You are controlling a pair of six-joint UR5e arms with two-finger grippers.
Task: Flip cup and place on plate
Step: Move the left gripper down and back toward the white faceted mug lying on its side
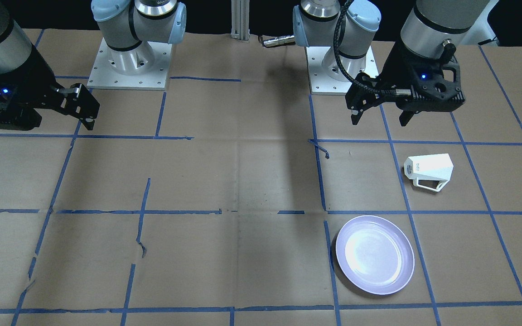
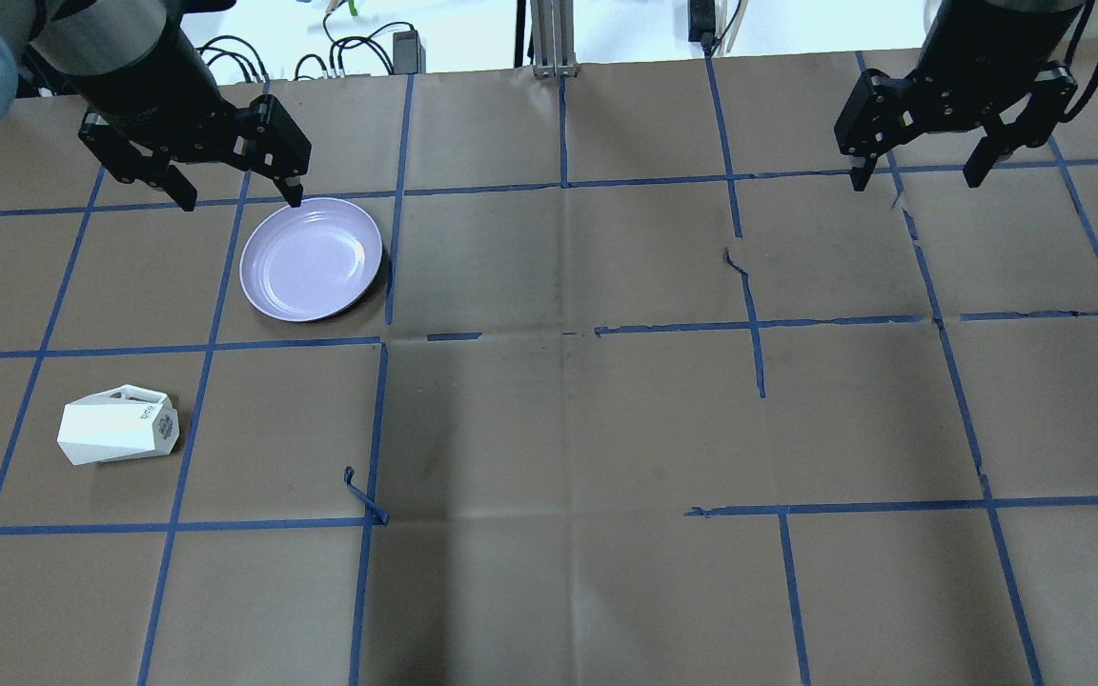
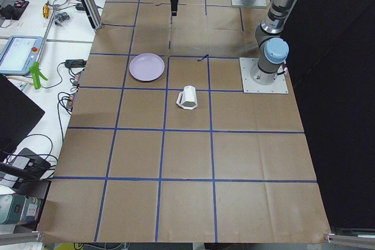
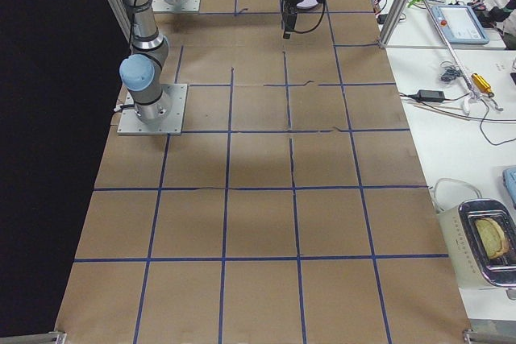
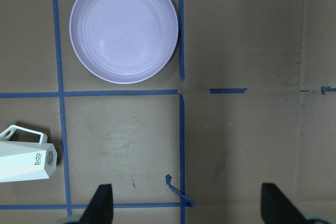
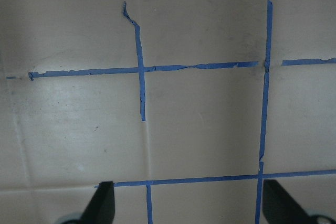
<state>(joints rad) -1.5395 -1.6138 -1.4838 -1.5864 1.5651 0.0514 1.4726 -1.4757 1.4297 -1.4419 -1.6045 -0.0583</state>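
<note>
The white faceted cup [image 1: 428,170] lies on its side on the brown paper, handle toward the plate, with dark grey lettering near its base. It also shows in the overhead view [image 2: 118,426] and at the left edge of the left wrist view [image 5: 23,158]. The lavender plate [image 1: 374,254] sits empty one grid square away [image 2: 311,259] [image 5: 124,27]. My left gripper [image 2: 241,200] is open and empty, held high above the table, apart from both [image 1: 381,120]. My right gripper [image 2: 914,181] is open and empty, far off on the other side.
Brown paper with a blue tape grid covers the table [image 2: 568,429]. Some tape strips are torn and curl up [image 2: 363,495]. The two arm bases [image 1: 127,63] stand at the robot's edge. Cables and devices lie beyond the far edge [image 2: 358,52].
</note>
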